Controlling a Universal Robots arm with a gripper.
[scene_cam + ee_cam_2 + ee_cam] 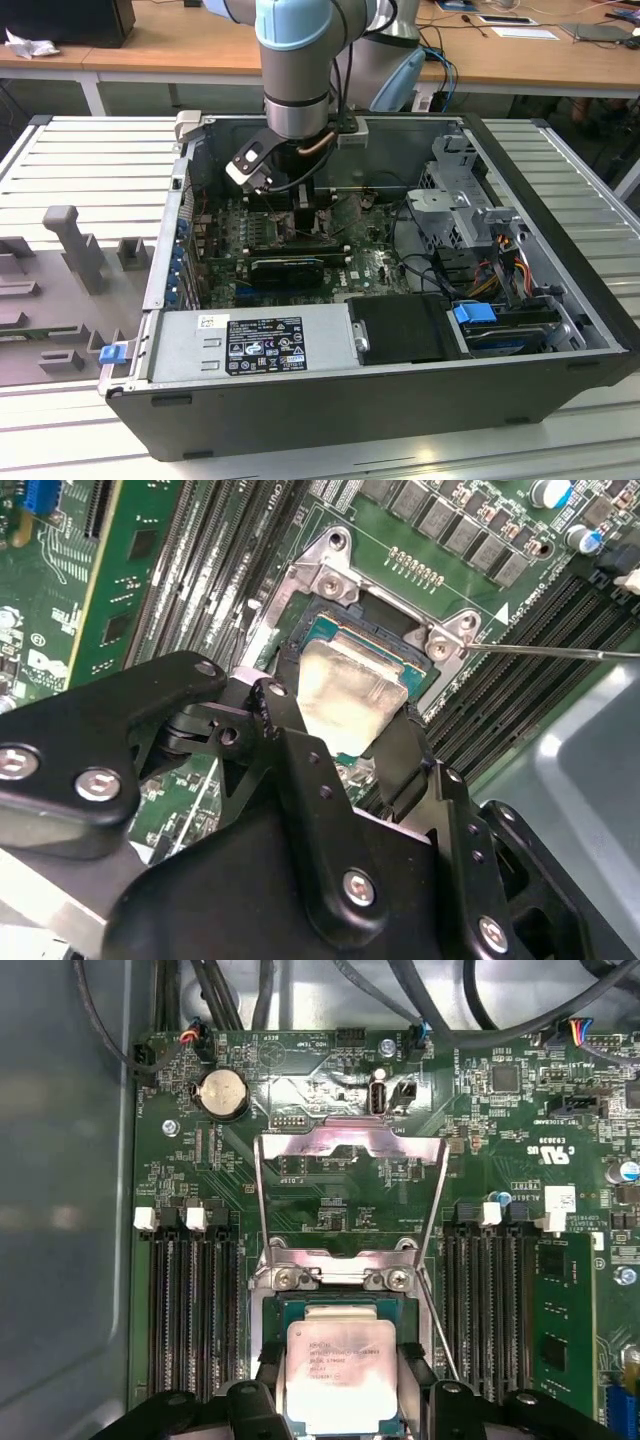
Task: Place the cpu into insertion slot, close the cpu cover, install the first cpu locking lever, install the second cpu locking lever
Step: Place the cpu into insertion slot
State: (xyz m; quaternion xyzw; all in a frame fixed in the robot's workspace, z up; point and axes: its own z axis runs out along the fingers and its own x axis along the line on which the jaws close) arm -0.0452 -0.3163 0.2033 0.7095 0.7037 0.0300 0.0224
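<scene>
The cpu, a pale silver square chip, is held between the black fingers of my gripper, which is shut on its two opposite edges. It hangs level just above the insertion slot, square with the slot's rim. In the second wrist view the cpu covers most of the insertion slot beneath my gripper. The cpu cover, a silver frame, is swung open and leans back from the slot. A thin wire lever sticks out beside the slot. In the exterior view my gripper reaches down into the computer case.
Black memory slots flank the socket on both sides, one holding a green memory module. A coin battery and cables lie beyond the cover. A black expansion card, the power supply and a drive cage crowd the case.
</scene>
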